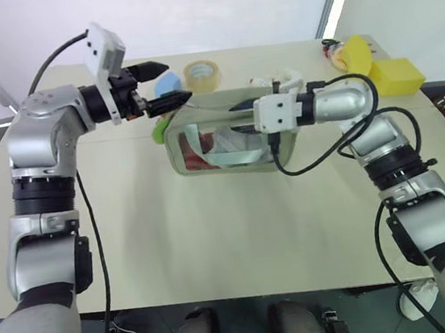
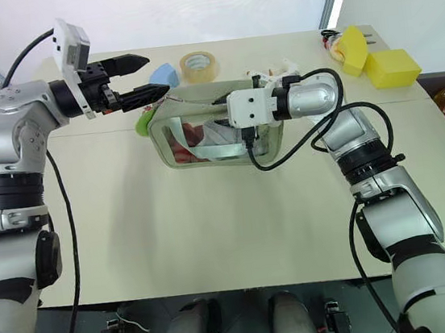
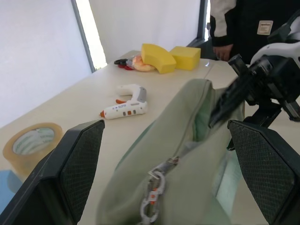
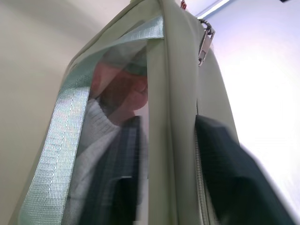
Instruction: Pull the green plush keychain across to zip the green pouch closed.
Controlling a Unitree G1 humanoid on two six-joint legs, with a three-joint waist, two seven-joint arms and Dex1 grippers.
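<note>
the green plush keychain (image 1: 158,129) hangs at the left end of the green pouch (image 1: 285,149), whose zipper runs left to right, just below the wide-open left gripper (image 1: 162,84), the nearer one, while the right gripper (image 1: 239,105) straddles the pouch's top, fingers parted.

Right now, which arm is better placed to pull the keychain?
Left, probably. The left gripper hangs open just above the green plush keychain at the green pouch's end; the right gripper straddles the pouch's middle.
</note>
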